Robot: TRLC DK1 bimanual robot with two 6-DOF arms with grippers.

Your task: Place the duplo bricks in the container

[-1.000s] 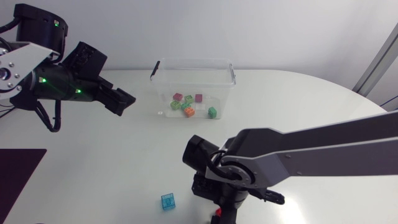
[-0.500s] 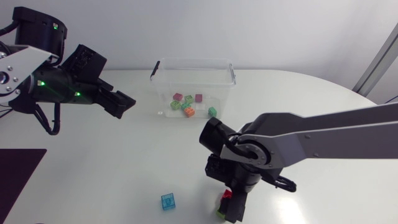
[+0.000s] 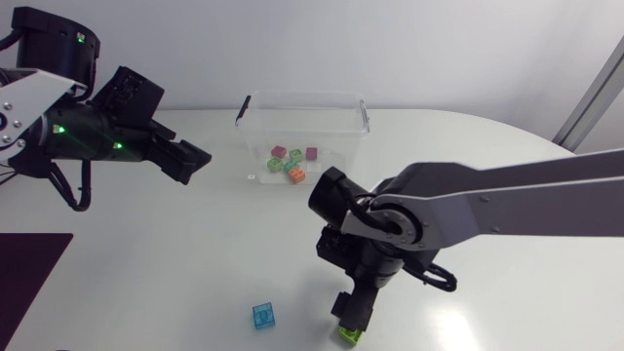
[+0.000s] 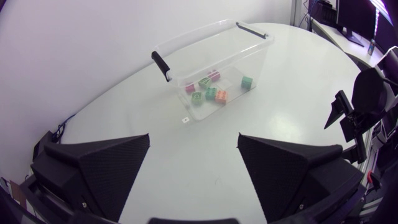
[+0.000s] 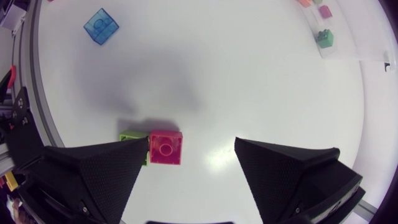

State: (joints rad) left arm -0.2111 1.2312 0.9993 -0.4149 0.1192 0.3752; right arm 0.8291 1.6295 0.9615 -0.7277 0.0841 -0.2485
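Head view: fixed, high above table [image 3: 195,244], looked obliquely down; wide, took in most of tabletop and container [image 3: 302,109].
Left wrist view: low, looked across table past left gripper [image 4: 194,140] toward container, mid-range.
Right wrist view: looked straight down past right gripper [image 5: 191,146], close to tabletop.
Shared: container in all three, only corner in right wrist view; blue brick [image 3: 263,315] in head and right wrist views; right arm [image 3: 507,205] in head and left wrist views.

A pink brick [image 5: 165,147], a lime-green brick [image 5: 133,138], a translucent blue brick [image 5: 101,26] — container [image 3: 304,96] clear, black-handled.
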